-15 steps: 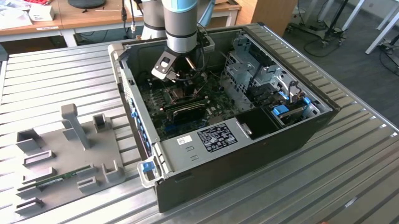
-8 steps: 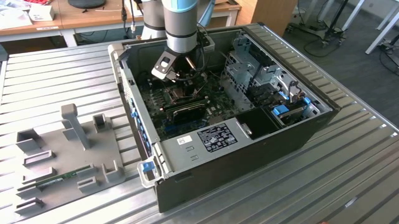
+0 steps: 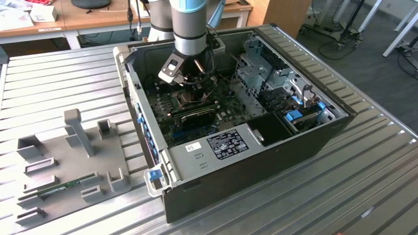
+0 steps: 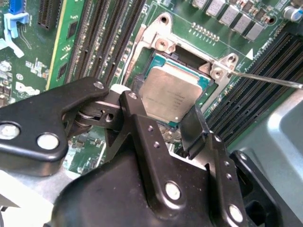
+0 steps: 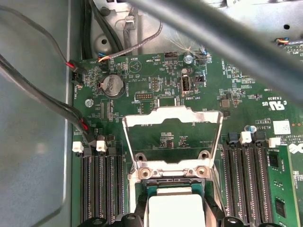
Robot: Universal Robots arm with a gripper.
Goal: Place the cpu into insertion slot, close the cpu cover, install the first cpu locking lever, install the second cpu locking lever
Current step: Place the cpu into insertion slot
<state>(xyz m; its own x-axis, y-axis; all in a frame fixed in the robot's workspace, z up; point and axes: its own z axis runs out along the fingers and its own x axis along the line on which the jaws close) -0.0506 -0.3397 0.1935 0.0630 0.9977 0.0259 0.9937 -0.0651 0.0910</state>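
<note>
The cpu [image 4: 173, 92] is a flat grey-brown square lying in the insertion slot [image 4: 143, 71], a dark socket with a silvery rim on the green board. My gripper [image 4: 163, 111] has one black finger [image 4: 137, 120] on each side of the chip's near end, and both appear to touch its edges. In the first wrist view the cpu [image 5: 175, 208] shows pale between the fingers [image 5: 142, 215]. The cpu cover [image 5: 173, 113], a silvery frame with a cut-out centre, stands swung open beyond the slot. A thin wire locking lever [image 4: 267, 79] sticks out beside the socket. In the exterior view the gripper [image 3: 189, 84] is deep inside the computer case.
Long black memory slots [image 5: 99, 184] flank the socket on both sides. Cables [image 5: 47, 101] run along the case wall. The open computer case [image 3: 261, 156] lies on a slatted metal table. A grey fixture [image 3: 72, 161] with a green memory stick [image 3: 62, 188] sits at the exterior view's left.
</note>
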